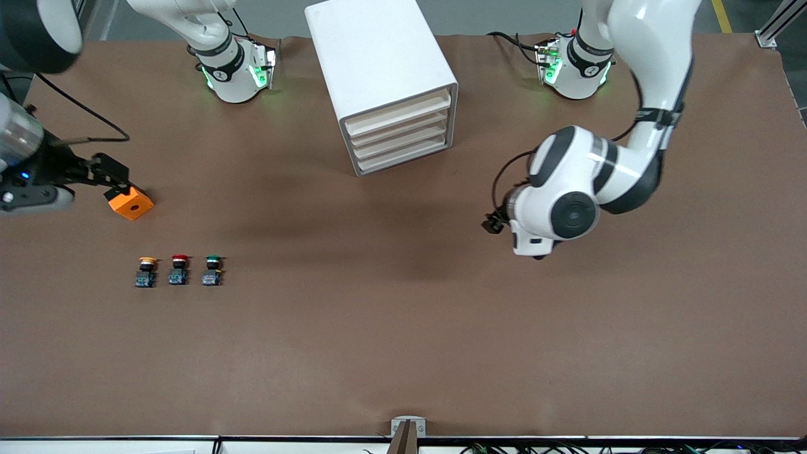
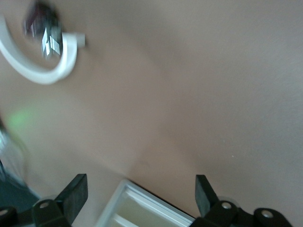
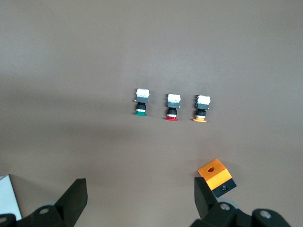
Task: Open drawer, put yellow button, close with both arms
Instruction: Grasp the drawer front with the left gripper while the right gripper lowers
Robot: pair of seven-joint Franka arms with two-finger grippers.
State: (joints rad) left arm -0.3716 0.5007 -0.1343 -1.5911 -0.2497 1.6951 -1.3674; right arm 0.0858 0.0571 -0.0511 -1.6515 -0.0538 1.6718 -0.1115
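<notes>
The white cabinet (image 1: 381, 69) stands at the middle of the table near the arms' bases, and its top drawer (image 1: 398, 113) is shut. The yellow button (image 1: 147, 270) lies on its side toward the right arm's end, nearer the front camera than the cabinet; it also shows in the right wrist view (image 3: 200, 109). My right gripper (image 1: 113, 178) is open and empty in the air beside an orange box; its wrist view (image 3: 139, 187) looks down on the buttons. My left gripper (image 1: 498, 222), mostly hidden under its wrist, is open and empty (image 2: 140, 183), facing a corner of the cabinet (image 2: 147, 208).
A red-capped button (image 1: 179, 268) and a green-capped one (image 1: 212, 268) lie in a row beside the yellow one. An orange box (image 1: 131, 203) with a round hole lies by my right gripper's fingertip. The three lower drawers (image 1: 403, 146) are shut.
</notes>
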